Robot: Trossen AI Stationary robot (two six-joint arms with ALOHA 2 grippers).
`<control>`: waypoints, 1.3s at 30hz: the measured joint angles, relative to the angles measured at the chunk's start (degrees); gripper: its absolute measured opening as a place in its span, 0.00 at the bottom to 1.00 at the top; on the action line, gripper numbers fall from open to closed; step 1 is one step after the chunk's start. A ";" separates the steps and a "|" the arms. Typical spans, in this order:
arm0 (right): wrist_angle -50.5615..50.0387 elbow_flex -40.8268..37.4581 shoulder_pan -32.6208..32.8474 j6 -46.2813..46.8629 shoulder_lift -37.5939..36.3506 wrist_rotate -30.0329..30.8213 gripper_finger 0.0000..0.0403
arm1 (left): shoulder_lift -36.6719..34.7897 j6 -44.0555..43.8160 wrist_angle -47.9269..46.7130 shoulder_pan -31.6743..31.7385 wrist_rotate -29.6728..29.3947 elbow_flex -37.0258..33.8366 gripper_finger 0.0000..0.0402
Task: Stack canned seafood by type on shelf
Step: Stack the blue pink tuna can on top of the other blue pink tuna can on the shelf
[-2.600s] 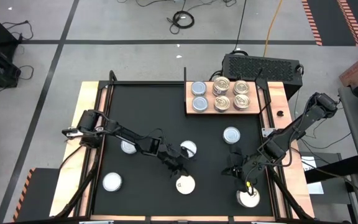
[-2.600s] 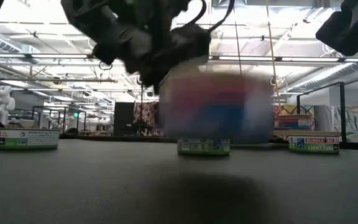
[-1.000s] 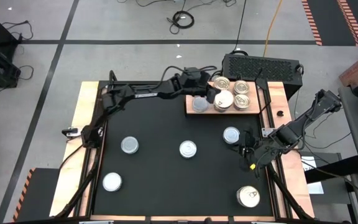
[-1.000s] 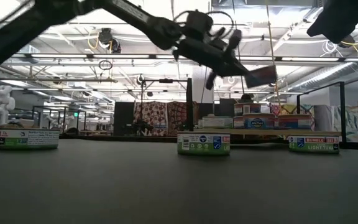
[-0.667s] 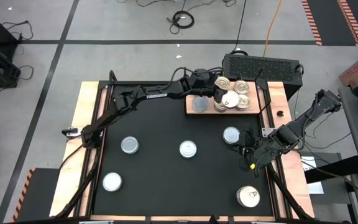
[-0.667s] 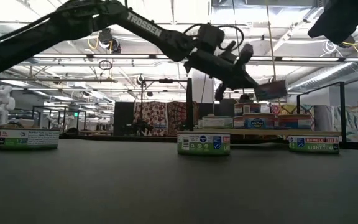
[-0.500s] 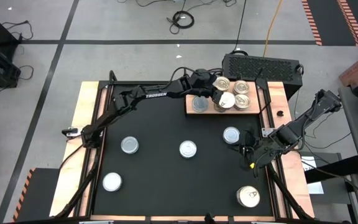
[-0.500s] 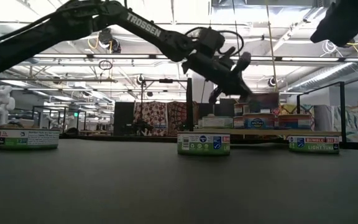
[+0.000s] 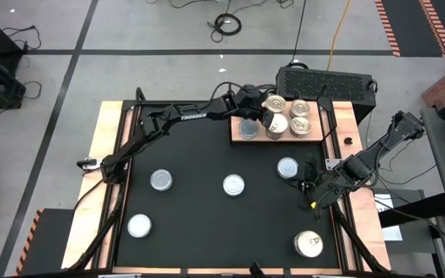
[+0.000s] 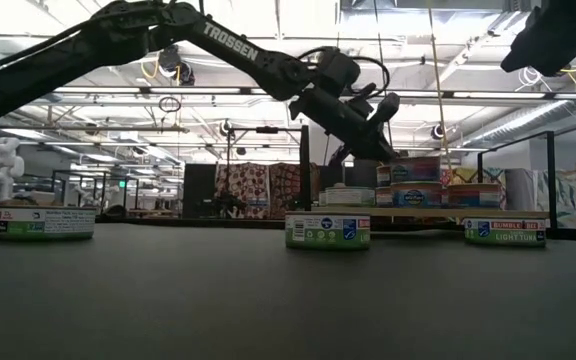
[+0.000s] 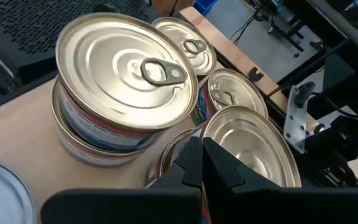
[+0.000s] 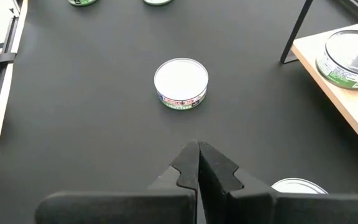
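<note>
Over the shelf: your left tool point(image 9: 267, 117) hangs with its fingers pressed together, nothing clamped.
Below the left tool: gold pull-tab tins point(image 11: 126, 81) stand in short stacks on the wooden shelf point(image 9: 238, 138); one bare-topped tin point(image 11: 248, 149) sits just past the fingertips.
Beside the left tool: a silvery-blue tin point(image 9: 247, 129) on the shelf's near end.
Right tool point(image 9: 306, 188): fingers together, empty, raised well above the surface's right edge.
Ahead of the right tool: a plain-topped tin point(image 12: 181, 83) on the black mat point(image 9: 191, 154), well apart.
</note>
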 joint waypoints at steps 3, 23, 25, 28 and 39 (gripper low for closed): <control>0.02 0.00 0.00 0.00 0.00 -0.04 0.00 | 0.00 0.01 0.30 0.00 -0.27 -0.23 0.00; 0.01 -0.02 0.00 1.49 0.00 -1.53 0.00 | -0.07 -0.03 2.40 0.02 0.12 0.16 0.16; 0.00 -0.02 0.00 1.55 0.00 -1.64 0.00 | -0.07 0.24 2.39 0.02 1.96 0.89 0.16; 0.02 -0.03 0.02 2.28 0.00 -3.20 0.00 | -0.12 1.75 1.89 0.02 4.96 2.42 0.16; 0.07 -0.04 0.13 4.46 0.02 -6.10 0.00 | -8.45 12.62 -5.94 -3.50 1.00 3.81 0.16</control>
